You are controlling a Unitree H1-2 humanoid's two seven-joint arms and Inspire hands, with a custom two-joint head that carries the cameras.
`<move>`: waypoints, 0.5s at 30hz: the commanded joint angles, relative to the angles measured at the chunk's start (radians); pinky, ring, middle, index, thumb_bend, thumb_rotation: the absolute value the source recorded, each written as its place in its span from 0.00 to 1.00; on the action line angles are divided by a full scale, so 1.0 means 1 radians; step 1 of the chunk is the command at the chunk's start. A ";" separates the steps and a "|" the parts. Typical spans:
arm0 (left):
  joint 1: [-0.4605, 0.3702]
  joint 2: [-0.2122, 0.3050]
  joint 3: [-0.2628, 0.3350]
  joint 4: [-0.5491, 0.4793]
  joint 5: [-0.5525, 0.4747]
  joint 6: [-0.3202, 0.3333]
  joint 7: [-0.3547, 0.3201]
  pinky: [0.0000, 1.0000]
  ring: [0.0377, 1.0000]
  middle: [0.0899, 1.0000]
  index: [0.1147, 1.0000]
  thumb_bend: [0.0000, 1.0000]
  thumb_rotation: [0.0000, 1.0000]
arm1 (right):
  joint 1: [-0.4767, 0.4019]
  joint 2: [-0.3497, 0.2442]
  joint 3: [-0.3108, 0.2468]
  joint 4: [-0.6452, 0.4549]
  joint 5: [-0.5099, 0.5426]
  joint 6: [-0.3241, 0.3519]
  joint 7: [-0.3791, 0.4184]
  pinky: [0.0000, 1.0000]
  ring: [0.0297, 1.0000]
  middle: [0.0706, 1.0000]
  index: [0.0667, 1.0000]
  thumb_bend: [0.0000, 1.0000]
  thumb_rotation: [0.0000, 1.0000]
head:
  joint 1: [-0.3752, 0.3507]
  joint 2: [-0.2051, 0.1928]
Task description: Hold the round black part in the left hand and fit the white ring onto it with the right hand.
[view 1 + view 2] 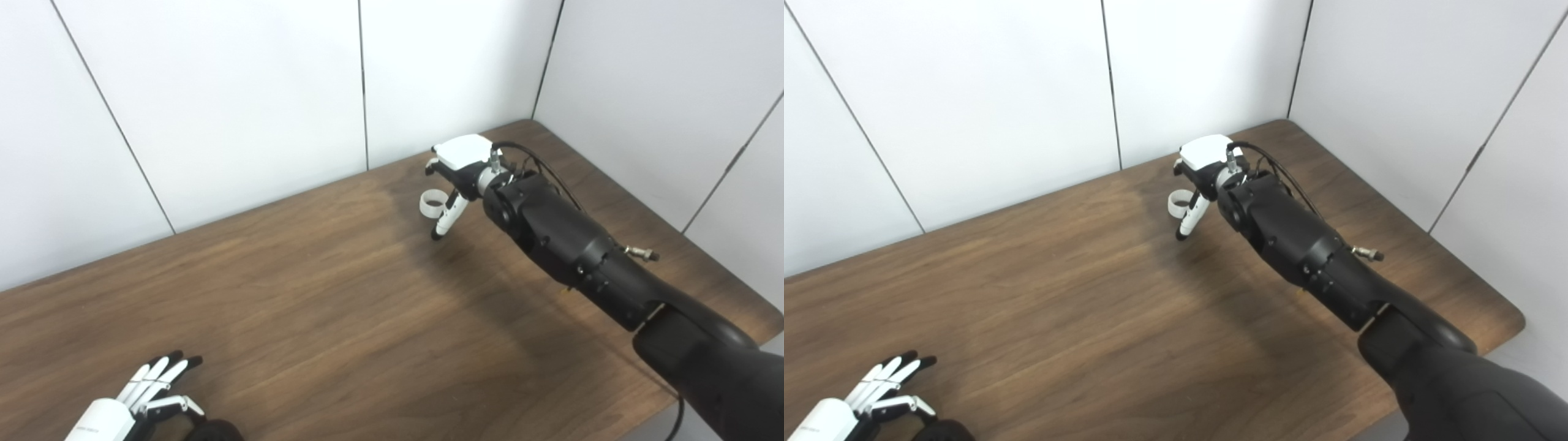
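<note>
The white ring (pixel 432 204) is a short band lying on the wooden table (pixel 318 294) far back, near the wall. My right hand (pixel 460 173) reaches out over it. The thumb points down and touches the ring's right side, while the fingertips stay apart above it, so the hand is open. My left hand (pixel 142 395) lies at the bottom left corner with its fingers stretched out, holding the round black part. The round black part (pixel 215 430) sits just right of its thumb, mostly cut off by the picture's bottom edge.
White wall panels (pixel 245 92) close off the table at the back and on the right. The table's rounded right corner (pixel 1513 318) lies close beside my right forearm (pixel 569 245). A cable loops off the right wrist (pixel 539 165).
</note>
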State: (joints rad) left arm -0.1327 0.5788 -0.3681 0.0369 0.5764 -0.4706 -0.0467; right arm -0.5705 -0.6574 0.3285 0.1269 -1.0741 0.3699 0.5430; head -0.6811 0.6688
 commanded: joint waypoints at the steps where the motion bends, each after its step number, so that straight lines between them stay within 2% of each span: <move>1: 0.009 0.033 -0.004 -0.019 0.005 0.001 -0.015 1.00 0.99 0.94 0.41 0.51 0.05 | -0.064 -0.022 -0.006 -0.010 -0.017 -0.014 -0.012 1.00 1.00 1.00 0.84 0.98 0.50 | 0.000 -0.001; 15: 0.037 0.044 0.010 -0.058 0.004 0.002 -0.037 1.00 1.00 0.95 0.41 0.51 0.05 | -0.105 -0.019 0.015 0.048 -0.026 -0.026 -0.014 1.00 1.00 1.00 0.84 0.97 0.49 | 0.006 0.001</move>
State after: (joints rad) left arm -0.1064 0.5921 -0.3640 -0.0008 0.5739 -0.4682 -0.0601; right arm -0.6119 -0.6547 0.3506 0.1868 -1.0816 0.3493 0.5471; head -0.6750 0.6688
